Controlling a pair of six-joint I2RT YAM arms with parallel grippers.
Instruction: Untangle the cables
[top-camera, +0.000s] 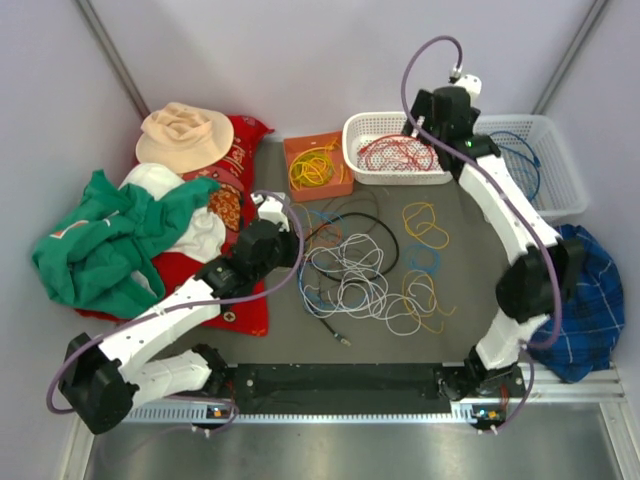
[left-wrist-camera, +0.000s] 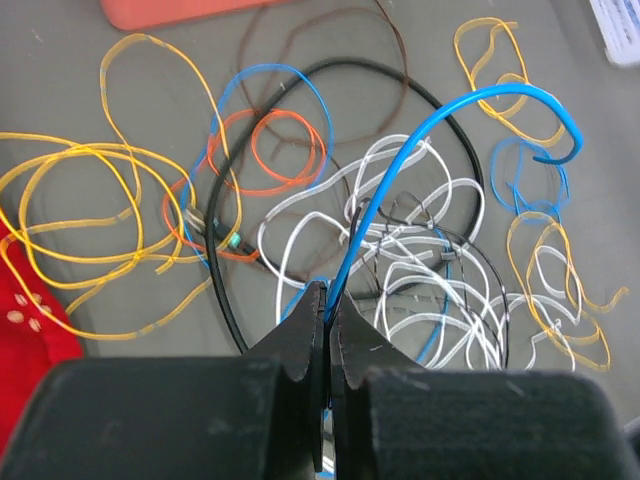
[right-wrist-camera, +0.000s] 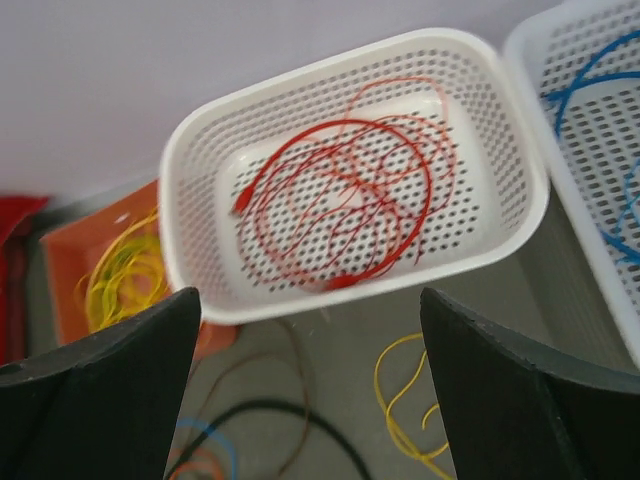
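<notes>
Pinching a blue cable (left-wrist-camera: 480, 100) shut, my left gripper (left-wrist-camera: 327, 300) holds it arching above the tangle of cables (top-camera: 360, 270) on the table (top-camera: 400, 335). Yellow cables (top-camera: 315, 168) lie in the orange tray (top-camera: 300, 145). Further right, red cables (right-wrist-camera: 340, 210) sit in the white basket (right-wrist-camera: 190, 150), my right gripper (right-wrist-camera: 308, 305) hanging over it, jaws wide and empty.

Lab robot cell — white panels (top-camera: 330, 50) (aluminium rail (top-camera: 340, 412))

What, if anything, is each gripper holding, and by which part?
The left gripper pinches a blue cable partway along, away from its free end. The right gripper is open, holding nothing.
</notes>
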